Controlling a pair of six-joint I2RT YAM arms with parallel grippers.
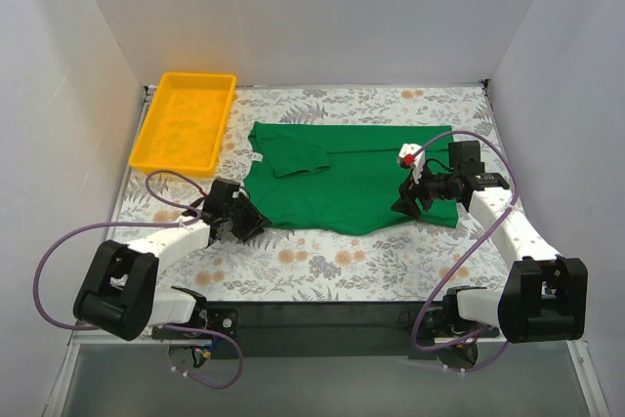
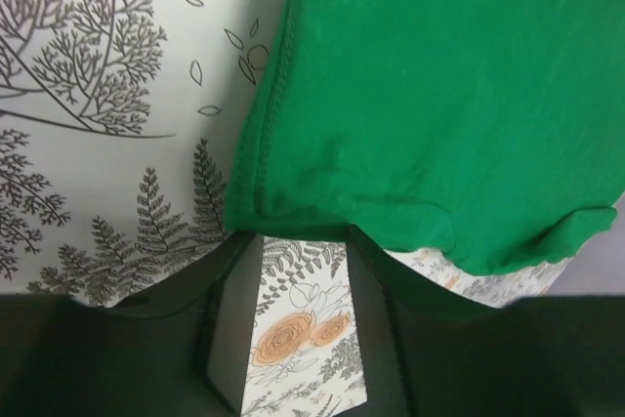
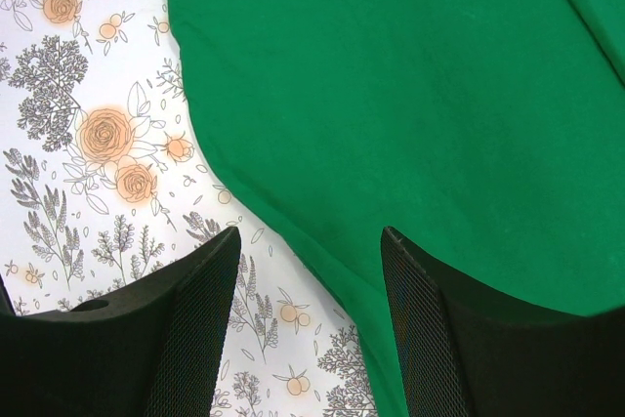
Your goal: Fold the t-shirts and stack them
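Note:
The green t-shirt [image 1: 352, 183] lies spread flat across the middle of the floral table cover, one sleeve folded in and a small white neck label [image 1: 257, 156] at its left edge. My left gripper [image 1: 248, 222] sits low at the shirt's near left corner. In the left wrist view the hemmed corner [image 2: 256, 204] rests right at the tips of my left gripper [image 2: 298, 239], whose jaws stand apart with bare tablecloth between them. My right gripper [image 1: 410, 204] hovers over the shirt's right part. It is open [image 3: 311, 236], straddling the cloth's edge [image 3: 293, 231], one finger over green and one over the table cover.
A yellow plastic tray [image 1: 184, 120] stands at the back left, just left of the shirt. White walls close in the table on three sides. Purple cables [image 1: 59, 251] loop beside both arm bases at the near edge.

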